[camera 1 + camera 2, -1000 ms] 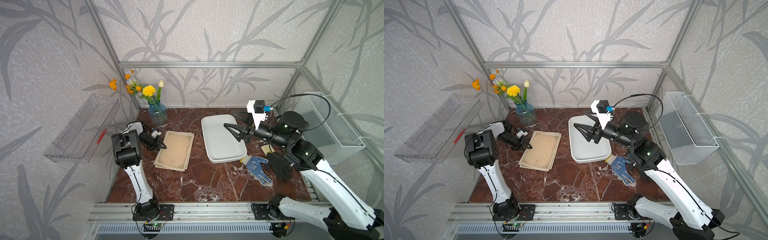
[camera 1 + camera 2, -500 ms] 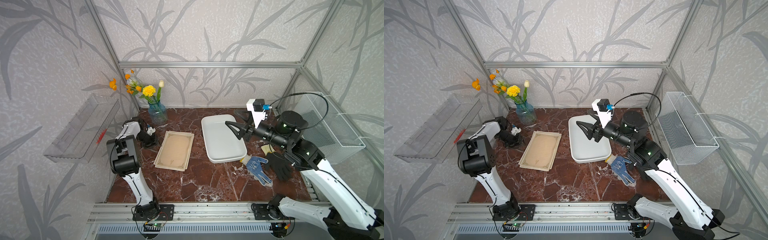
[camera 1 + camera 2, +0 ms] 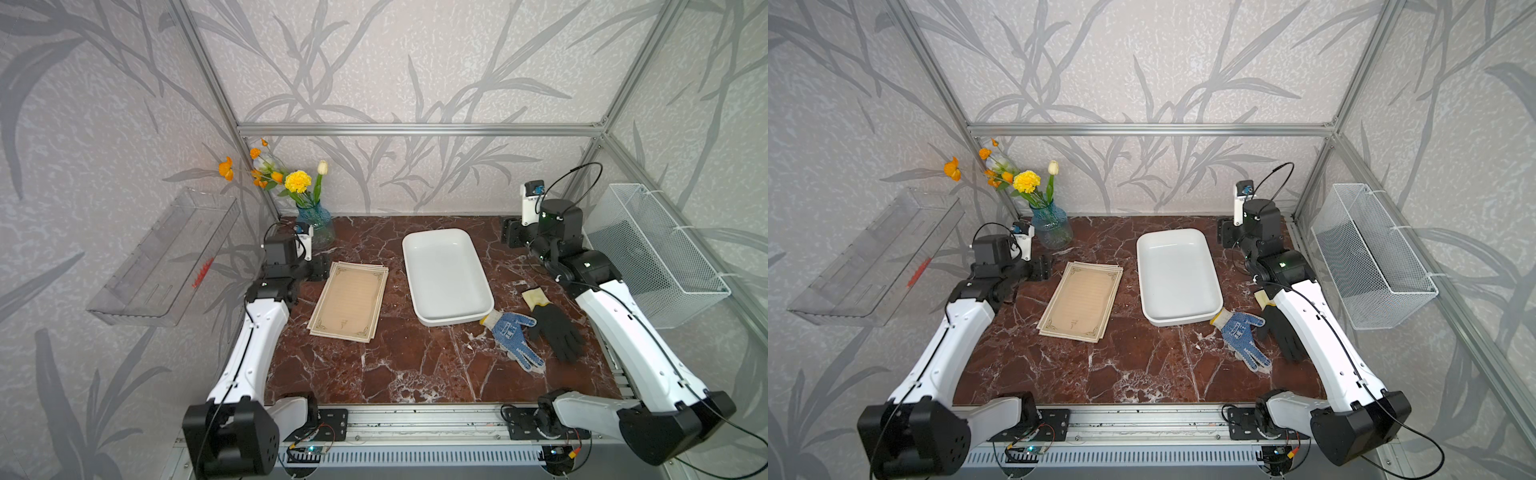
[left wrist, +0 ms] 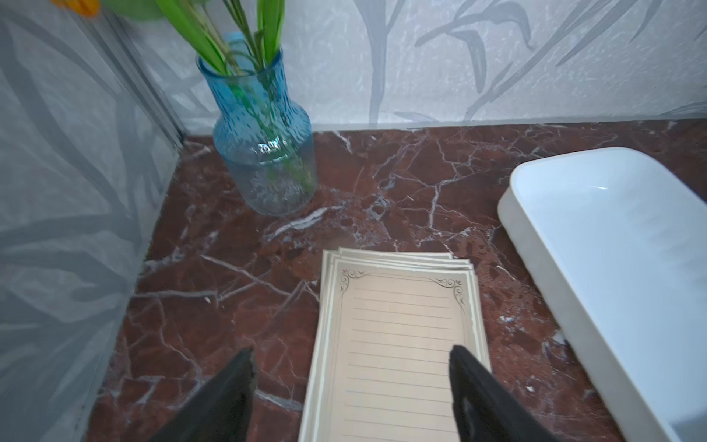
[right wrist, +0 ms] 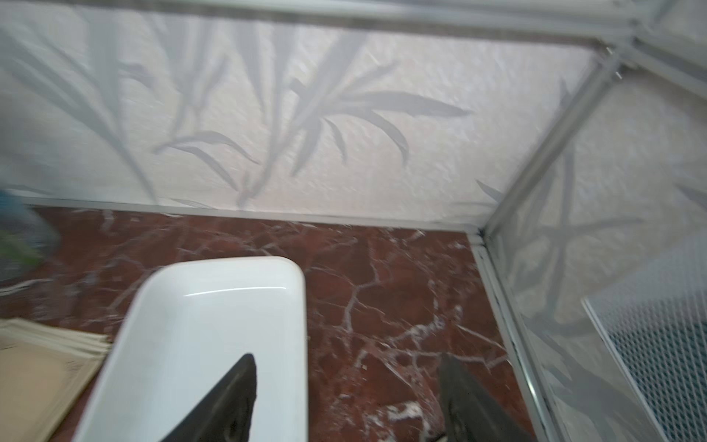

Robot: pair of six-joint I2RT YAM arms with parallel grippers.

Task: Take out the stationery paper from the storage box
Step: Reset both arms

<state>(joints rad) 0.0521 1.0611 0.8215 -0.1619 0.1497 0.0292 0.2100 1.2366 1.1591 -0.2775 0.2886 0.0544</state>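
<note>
The paper (image 3: 351,301) is seen as a slightly fanned stack lying flat on the tabletop (image 3: 395,365), just beside the box (image 3: 453,321). The box is empty in both top views, so the task is judged to be practically finished. The left hand (image 4: 351,358) is spread wide with nothing gripped, at the far corner of the stack, and the vase (image 3: 314,224) is close behind it. The right hand (image 5: 346,361) is also wide and empty, beside the far end of the box. Little can go wrong from here, but some risks are noticed. If the left hand is drawn away too low, the top sheet could be caught by a fingertip, and the thin sheets could be dragged, bent or pushed against the box. If it is swung toward the wall, the vase could be tipped, and the paper would be spoiled by any water inside. If the right arm is lowered carelessly, the box could be shoved into the stack, or the gloves (image 3: 513,334) near it could be swept along.
</note>
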